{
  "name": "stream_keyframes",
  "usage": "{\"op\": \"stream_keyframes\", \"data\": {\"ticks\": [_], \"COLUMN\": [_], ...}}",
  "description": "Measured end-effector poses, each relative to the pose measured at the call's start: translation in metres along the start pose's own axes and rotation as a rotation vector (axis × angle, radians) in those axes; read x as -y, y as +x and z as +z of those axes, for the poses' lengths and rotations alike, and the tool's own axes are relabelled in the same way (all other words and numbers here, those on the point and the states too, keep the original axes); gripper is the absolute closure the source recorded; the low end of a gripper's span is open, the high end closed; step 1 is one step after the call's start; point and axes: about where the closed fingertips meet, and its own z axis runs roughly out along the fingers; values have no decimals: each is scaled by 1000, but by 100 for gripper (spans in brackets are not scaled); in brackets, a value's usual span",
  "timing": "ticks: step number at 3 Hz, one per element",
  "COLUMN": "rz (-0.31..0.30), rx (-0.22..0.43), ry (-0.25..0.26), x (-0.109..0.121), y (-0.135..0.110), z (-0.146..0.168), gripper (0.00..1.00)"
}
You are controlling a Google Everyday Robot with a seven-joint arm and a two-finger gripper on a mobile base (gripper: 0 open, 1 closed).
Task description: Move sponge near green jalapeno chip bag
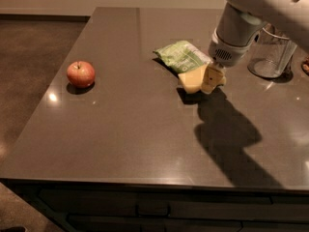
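Gripper (212, 82) releases sponge (190, 83); sponge just beside green jalapeno chip bag (181, 56).

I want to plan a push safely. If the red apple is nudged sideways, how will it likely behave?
The apple is round on a smooth, shiny counter, so it would probably roll, not slide. It looks firm, likely not squashing. The gripper, near the chip bag, is releasing the sponge.

Arm (240, 25) angled down from upper right, gripper (211, 80) low at centre-right, jaws releasing sponge (189, 82)
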Motion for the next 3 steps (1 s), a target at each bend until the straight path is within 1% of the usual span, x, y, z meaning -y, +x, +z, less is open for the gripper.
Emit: {"op": "stream_keyframes", "data": {"ticks": [2, 3], "rz": [-1, -2], "rx": [-1, -1], "ry": [0, 0], "x": [0, -1], "y": [-1, -1], "z": [2, 2], "gripper": [34, 12]}}
